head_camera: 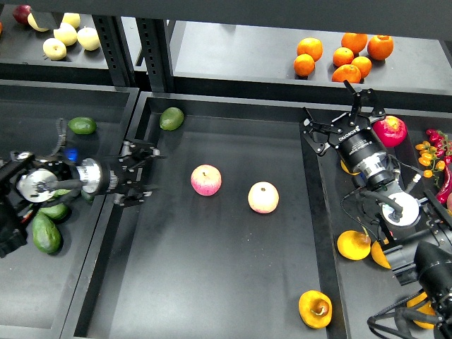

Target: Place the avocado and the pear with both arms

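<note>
The pear (315, 308) lies at the middle tray's (212, 282) near right corner, nearer the right gripper (344, 116), both grippers open and empty.

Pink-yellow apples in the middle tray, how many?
2: one apple near the tray's centre, the other apple just right of it, slightly nearer. None appears hidden.

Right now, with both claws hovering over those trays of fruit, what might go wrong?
The pear lies on its side in the middle tray's near right corner, close to the wall, so a claw may have little room to close around it. The left claw is open and empty near two pink-yellow apples; it could nudge one rolling. Several avocados look alike, so the wrong one might get picked.
</note>
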You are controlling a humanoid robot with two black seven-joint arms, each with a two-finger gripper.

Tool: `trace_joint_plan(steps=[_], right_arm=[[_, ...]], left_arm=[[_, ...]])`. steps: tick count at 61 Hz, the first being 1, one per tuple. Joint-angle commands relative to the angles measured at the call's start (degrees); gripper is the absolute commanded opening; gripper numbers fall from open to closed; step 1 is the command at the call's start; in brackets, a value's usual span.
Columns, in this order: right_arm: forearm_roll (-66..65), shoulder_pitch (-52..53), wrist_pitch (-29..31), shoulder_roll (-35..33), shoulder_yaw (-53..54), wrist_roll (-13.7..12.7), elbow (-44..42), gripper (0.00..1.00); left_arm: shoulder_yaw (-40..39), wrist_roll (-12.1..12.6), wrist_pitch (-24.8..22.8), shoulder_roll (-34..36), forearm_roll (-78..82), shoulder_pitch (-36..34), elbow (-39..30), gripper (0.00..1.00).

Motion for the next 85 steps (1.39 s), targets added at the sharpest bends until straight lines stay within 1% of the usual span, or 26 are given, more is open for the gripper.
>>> trace_joint_plan(steps=[1, 16, 25, 26, 32, 41, 47, 52, 55, 60, 64, 71, 78, 85], right_arm=[[-0.01, 0.07, 0.0, -0.01, 0.0, 0.01, 0.31, 1.0], [-0.01, 0.07, 0.0, -0.01, 0.08, 0.01, 0.31, 1.0], [-0.01, 0.07, 0.0, -0.01, 0.17, 0.01, 0.31, 1.0], [-0.01, 0.07, 0.0, -0.01, 0.26, 0.01, 0.31, 1.0], [-0.01, 0.07, 0.0, -0.01, 0.26, 0.01, 0.31, 1.0], [-0.1, 0.16, 0.0, -0.01, 0.26, -0.17, 0.31, 1.0], [-0.1, 0.16, 0.0, -0.01, 0.26, -1.14, 0.31, 1.0], [-0.18, 0.16, 0.0, -0.01, 0.52, -1.31, 0.31, 1.0], [-0.19, 0.16, 0.0, -0.01, 0.61, -1.4, 0.31, 1.0], [-0.19, 0.16, 0.0, -0.01, 0.61, -1.4, 0.31, 1.0], [-0.19, 0.16, 0.0, -0.01, 0.61, -1.58, 0.31, 1.0], [-0.27, 0.16, 0.0, -0.01, 0.61, -2.54, 0.31, 1.0], [-0.27, 0.07, 0.0, -0.01, 0.7, -5.27, 0.31, 1.0], [-0.19, 0.07, 0.0, -0.01, 0.7, -5.44, 0.31, 1.0]], left_arm=[[-3.78, -0.01, 0.0, -1.92, -1.07, 0.05, -0.33, 0.8], [-13.1, -0.01, 0.0, -4.56, -1.51, 2.42, -0.16, 0.81], [-17.06, -0.01, 0.0, -6.75, -3.36, 2.42, 0.37, 0.81], [-19.06, -0.01, 0.0, -7.62, -3.62, 2.51, 0.54, 0.81], [-21.71, -0.06, 0.0, -9.39, -5.2, 2.68, 0.63, 0.82], [-24.26, -2.87, 0.0, -12.38, -11.87, 2.68, 0.63, 0.83], [-25.06, -4.45, 0.0, -12.99, -15.66, 2.68, 0.63, 0.84], [-25.5, -5.69, 0.0, -13.08, -17.51, 2.68, 0.72, 0.84], [-26.11, -6.74, 0.0, -13.61, -18.3, 2.68, 0.72, 0.89], [-27.43, -7.79, 0.0, -14.84, -18.56, 2.68, 0.81, 0.94], [-28.39, -8.06, 0.0, -15.8, -18.65, 2.68, 0.81, 0.97], [-30.07, -8.06, 0.0, -17.3, -19.0, 2.77, 1.07, 0.97], [-32.0, -8.15, 0.0, -17.3, -19.79, 2.68, 2.92, 0.98], [-32.88, -8.15, 0.0, -17.3, -20.32, 2.33, 3.71, 0.98]])
